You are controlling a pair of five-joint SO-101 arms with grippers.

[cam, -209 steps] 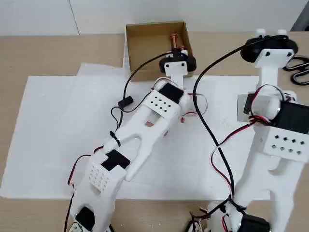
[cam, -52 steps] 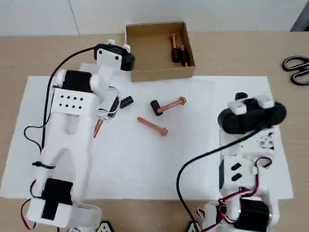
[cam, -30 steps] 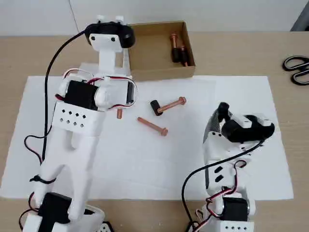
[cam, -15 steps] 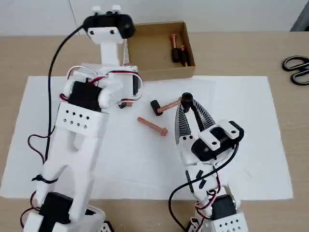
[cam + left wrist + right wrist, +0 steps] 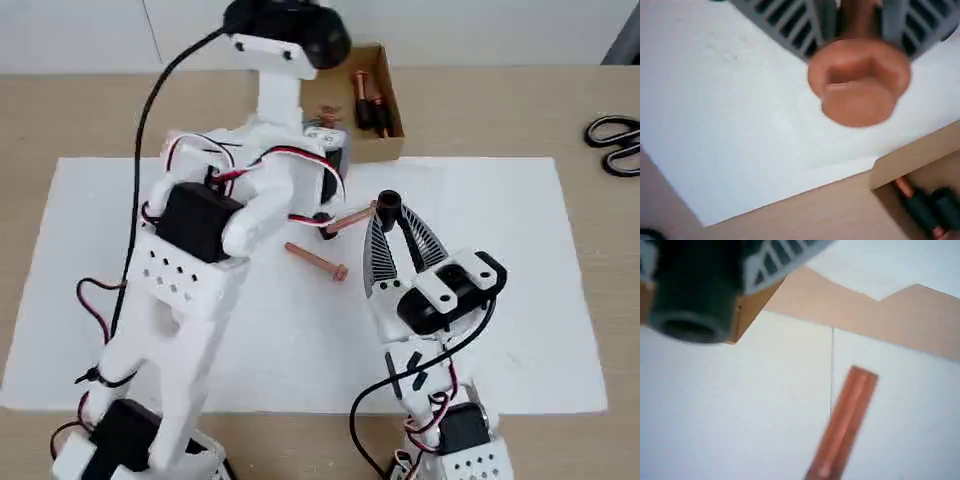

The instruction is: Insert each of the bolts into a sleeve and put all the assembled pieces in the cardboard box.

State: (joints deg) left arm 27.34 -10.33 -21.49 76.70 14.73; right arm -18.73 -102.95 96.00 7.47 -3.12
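Bolt (image 5: pixel 859 82) is pinched by its shaft in the left hand (image 5: pixel 858 15), head outward, held above the white paper (image 5: pixel 500 330) at the near side of the cardboard box (image 5: pixel 388 145); two assembled pieces (image 5: pixel 370 98) lie along the box's right wall. Right hand (image 5: pixel 388 214) clamps a black sleeve (image 5: pixel 388 203) mid-sheet, just right of a second bolt (image 5: pixel 352 216) whose end meets another sleeve (image 5: pixel 321 222) partly hidden under the left arm, and a bare loose bolt (image 5: pixel 315 260) lies just near of those. Scissors (image 5: pixel 612 140) sit on the tabletop (image 5: pixel 60 110), far right, well apart.
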